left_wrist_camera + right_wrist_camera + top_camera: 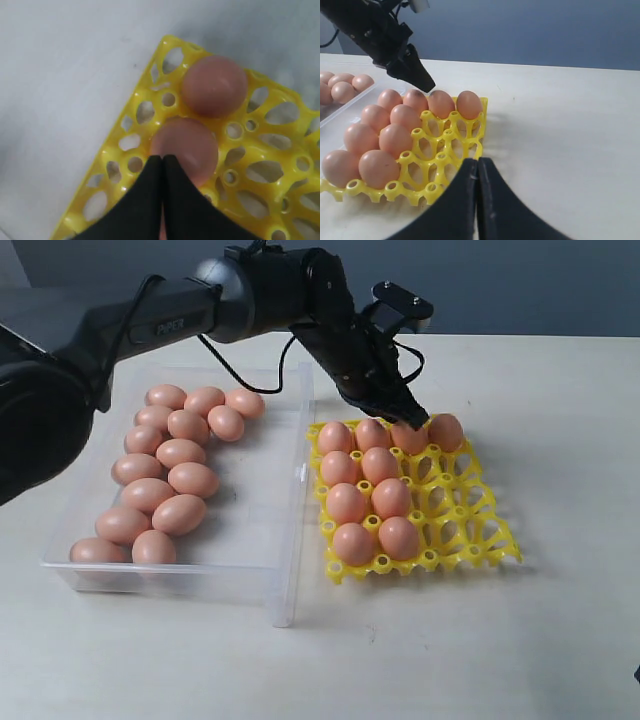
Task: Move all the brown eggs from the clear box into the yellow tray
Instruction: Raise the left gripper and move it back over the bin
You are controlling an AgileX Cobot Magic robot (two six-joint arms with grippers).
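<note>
The yellow tray (470, 530) holds several brown eggs (380, 465) in its left columns and along its far row. More brown eggs (180, 453) lie in the clear box (290, 575) to the left. My left gripper (415, 420) is shut with nothing between its fingers, its tip right over the third egg (192, 147) of the far row; touching or not, I cannot tell. A further egg (215, 85) fills the corner cup beside it. My right gripper (478, 161) is shut and empty, held well above the table, off to the right of the tray's (445, 145) empty side.
The left arm (250, 295) reaches over the box's far right corner to the tray. The tray's right-hand cups (450, 490) stand empty. Bare pale table (560, 440) lies right of and in front of the tray.
</note>
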